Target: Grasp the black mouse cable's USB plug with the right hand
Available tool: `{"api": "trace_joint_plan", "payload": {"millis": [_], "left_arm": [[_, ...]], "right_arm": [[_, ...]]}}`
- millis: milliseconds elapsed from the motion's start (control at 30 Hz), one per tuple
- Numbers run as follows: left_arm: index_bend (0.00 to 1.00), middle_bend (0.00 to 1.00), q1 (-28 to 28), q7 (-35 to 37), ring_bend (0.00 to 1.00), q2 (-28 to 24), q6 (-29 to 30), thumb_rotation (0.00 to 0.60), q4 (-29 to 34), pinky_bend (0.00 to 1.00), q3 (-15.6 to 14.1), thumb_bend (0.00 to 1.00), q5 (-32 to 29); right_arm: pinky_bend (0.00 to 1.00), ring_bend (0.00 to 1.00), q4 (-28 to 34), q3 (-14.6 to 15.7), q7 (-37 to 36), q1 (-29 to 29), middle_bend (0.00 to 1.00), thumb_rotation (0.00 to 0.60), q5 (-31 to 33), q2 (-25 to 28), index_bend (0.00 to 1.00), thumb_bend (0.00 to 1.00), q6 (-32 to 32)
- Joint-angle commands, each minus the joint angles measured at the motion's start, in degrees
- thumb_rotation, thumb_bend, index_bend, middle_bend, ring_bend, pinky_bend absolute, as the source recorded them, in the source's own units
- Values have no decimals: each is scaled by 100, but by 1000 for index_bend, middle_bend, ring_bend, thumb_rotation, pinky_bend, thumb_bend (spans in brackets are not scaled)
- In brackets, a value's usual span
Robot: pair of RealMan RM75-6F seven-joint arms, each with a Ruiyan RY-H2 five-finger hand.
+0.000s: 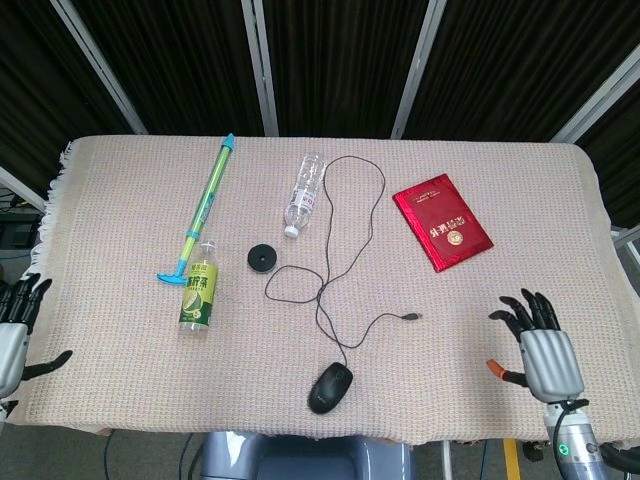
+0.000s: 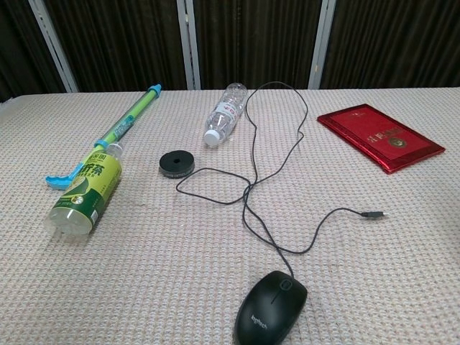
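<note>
Nearest, one black mouse is seen at the table's front edge. At the near right corner, the right hand is held with fingers spread, nothing in it; the left hand at the near left edge is likewise spread and empty. One USB plug lies on the cloth, well apart from the right hand. Farther back, two bottles are counted: one green-labelled bottle and one clear bottle. One black disc, one red booklet and one green-blue tube are also seen.

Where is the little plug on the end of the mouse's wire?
In the head view the USB plug lies on the cloth right of centre, between the black mouse and the red booklet, well left of the right hand.
</note>
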State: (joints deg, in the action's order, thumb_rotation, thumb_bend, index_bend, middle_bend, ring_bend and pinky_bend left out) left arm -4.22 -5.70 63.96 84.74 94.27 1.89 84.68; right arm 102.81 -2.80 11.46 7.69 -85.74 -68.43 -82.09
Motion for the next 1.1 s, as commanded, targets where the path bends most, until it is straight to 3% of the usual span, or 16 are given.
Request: {"api": "trace_joint_plan", "payload": {"millis": [33,233,433,767,1100], "left_arm": [[0,0,-13,-28,0,20,-20,600,15,0,-22,46,34],[0,0,-37,3,0,34,-61,599,28,0,-19,51,26],[0,0,-56,93,0,13,-101,600,31,0,-14,51,12],[0,0,-36,234,0,-34,-98,600,32,0,-21,51,-8],[0,0,-33,246,0,-41,-118,600,45,0,-19,53,-53]], "right_arm": [[0,21,233,-258,351,292,197,600,295,-132,359,102,336],[0,22,456,-716,1307,933,228,600,1387,-630,424,146,1096],[0,25,48,-962,2149,1451,252,600,2216,-1478,478,186,1302],[0,26,-510,-895,2648,1738,258,600,2857,-2325,495,228,1242],[0,26,-1083,-854,2671,1898,264,600,3089,-2739,481,249,1278]]}}
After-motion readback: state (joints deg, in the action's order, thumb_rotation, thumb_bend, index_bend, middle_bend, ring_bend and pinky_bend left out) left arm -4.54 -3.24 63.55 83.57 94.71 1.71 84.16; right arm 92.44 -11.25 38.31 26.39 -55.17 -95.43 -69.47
